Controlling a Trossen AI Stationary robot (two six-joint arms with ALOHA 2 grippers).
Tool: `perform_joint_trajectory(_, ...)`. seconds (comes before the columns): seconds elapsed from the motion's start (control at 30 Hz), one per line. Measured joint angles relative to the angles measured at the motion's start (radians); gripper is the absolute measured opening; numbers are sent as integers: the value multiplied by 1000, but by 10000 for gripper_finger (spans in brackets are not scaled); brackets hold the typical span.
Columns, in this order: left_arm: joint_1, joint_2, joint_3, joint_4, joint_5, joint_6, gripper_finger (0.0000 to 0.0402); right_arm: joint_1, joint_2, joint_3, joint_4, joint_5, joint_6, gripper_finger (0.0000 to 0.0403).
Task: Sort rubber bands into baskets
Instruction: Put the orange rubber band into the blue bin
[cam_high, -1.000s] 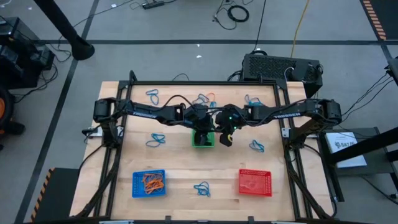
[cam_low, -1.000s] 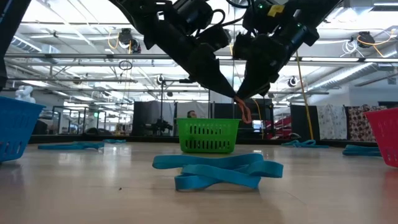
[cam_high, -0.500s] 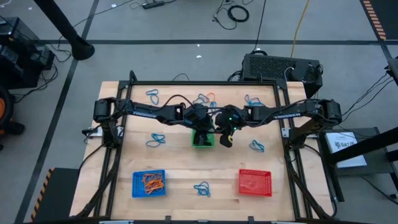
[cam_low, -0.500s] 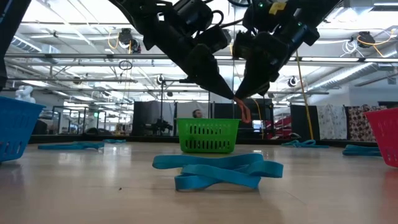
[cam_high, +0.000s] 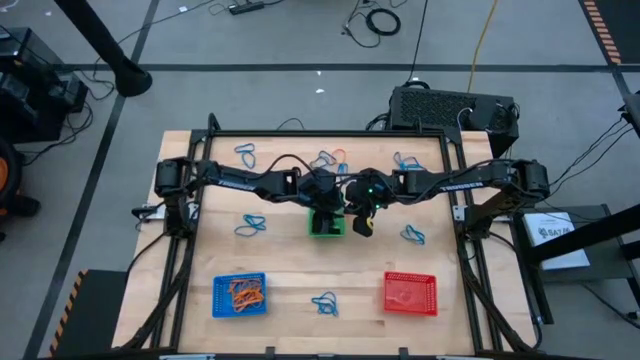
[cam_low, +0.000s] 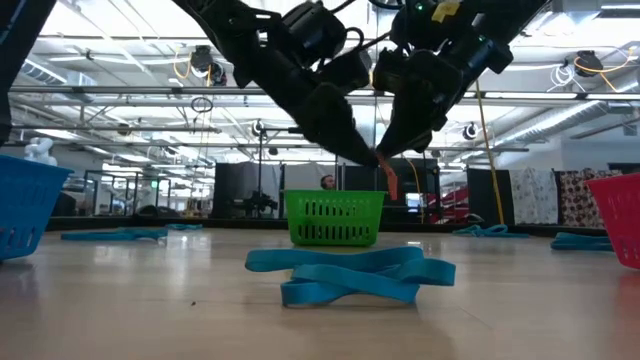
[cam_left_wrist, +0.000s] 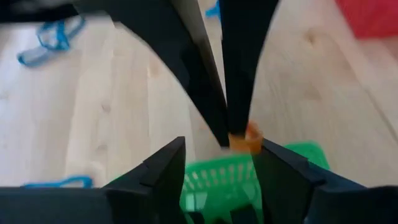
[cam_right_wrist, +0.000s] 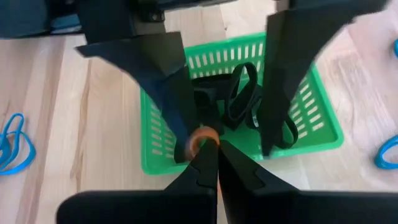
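Two grippers meet above the green basket (cam_high: 327, 225) at mid-table: the left gripper (cam_right_wrist: 221, 134), jaws spread wide, straddles the right gripper (cam_right_wrist: 210, 152), whose fingers pinch an orange rubber band (cam_right_wrist: 202, 138). Black rubber bands (cam_right_wrist: 244, 99) lie inside that basket; blue ones are scattered around it.

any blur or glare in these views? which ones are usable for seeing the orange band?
Left wrist view: motion-blurred, small orange rubber band smeared above the green plastic mesh basket. Right wrist view: mostly sharp, band pinched at the right gripper. Low view: bright ceiling lights behind, arms silhouetted. High view: evenly lit, band too small to see.
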Motion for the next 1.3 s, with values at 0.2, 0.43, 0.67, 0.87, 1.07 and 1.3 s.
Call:
perform_joint_trajectory(0.2,0,-1,0,-1,0,17,138,0,0,0,-9,6,0,0)
perform_joint_trajectory(0.43,1,-4,0,-15,-6,12,118,0,0,0,6,108,0,0)
perform_joint_trajectory(0.67,3,-6,0,-14,-15,-55,119,2,0,-1,38,155,1,0)
perform_joint_trajectory(0.87,4,-4,0,-20,-16,-62,149,2,0,-2,69,210,35,0)
perform_joint_trajectory(1.07,4,-3,0,-34,-15,-62,206,2,0,-2,73,234,34,0)
perform_joint_trajectory(1.3,2,-2,0,-10,-27,-55,245,10,0,-2,117,251,35,0)
